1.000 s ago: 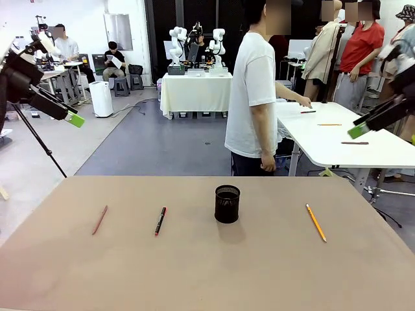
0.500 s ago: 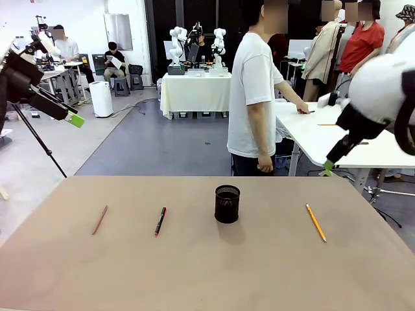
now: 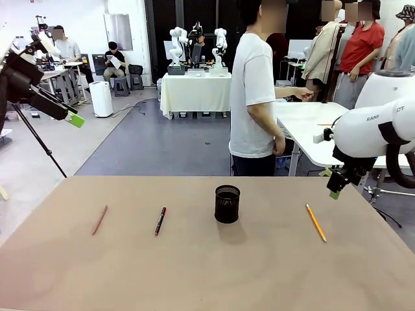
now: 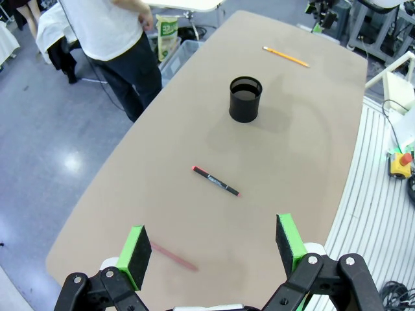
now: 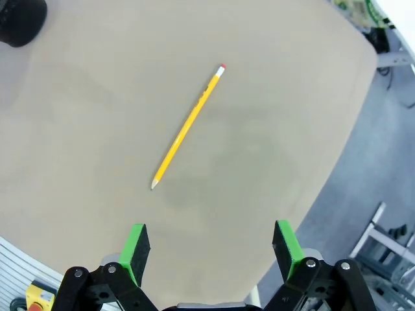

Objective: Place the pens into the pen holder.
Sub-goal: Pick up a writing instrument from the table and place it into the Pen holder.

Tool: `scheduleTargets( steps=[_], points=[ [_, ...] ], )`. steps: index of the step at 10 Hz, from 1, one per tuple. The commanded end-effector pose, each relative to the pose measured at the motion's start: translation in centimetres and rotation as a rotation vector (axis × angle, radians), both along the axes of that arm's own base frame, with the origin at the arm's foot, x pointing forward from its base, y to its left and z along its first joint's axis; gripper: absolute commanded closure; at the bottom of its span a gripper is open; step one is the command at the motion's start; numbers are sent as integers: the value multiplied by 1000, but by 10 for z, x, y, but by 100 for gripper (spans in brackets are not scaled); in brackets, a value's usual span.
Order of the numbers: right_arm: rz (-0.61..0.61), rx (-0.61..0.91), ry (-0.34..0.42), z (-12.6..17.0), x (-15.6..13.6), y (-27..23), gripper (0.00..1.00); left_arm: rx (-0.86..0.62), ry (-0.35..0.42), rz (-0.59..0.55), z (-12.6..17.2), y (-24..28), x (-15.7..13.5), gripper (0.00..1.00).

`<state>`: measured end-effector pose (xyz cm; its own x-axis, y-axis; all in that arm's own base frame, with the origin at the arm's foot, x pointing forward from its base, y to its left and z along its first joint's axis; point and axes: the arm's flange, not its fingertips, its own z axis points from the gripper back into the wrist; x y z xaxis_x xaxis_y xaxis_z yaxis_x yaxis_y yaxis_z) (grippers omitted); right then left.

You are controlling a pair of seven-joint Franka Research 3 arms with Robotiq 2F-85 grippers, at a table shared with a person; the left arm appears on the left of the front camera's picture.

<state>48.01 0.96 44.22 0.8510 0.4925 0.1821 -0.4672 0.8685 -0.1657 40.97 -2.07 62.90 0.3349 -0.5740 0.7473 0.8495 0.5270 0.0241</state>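
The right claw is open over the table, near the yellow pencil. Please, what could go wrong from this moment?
1. The yellow pencil lies flat and thin on the table, so the open right claw may press into the tabletop or slip off it.
2. A nudge could roll the pencil toward the nearby table edge.
3. The pen holder stands free and has a narrow mouth. A tilted pencil might miss it or tip it.
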Motion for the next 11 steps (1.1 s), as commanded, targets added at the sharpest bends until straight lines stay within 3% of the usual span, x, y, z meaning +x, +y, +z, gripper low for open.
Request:
scheduleTargets(
  steps=[1, 9, 11],
  points=[
    [27, 8, -30, 15, -2, 0, 0, -5, -8, 0, 0, 0, -2, 0],
    [27, 8, -30, 15, -2, 0, 0, -5, -8, 0, 0, 0, -2, 0],
    [-38, -14, -42, 7, 10, 5, 0, -5, -8, 0, 0, 0, -2, 0]
  ],
)
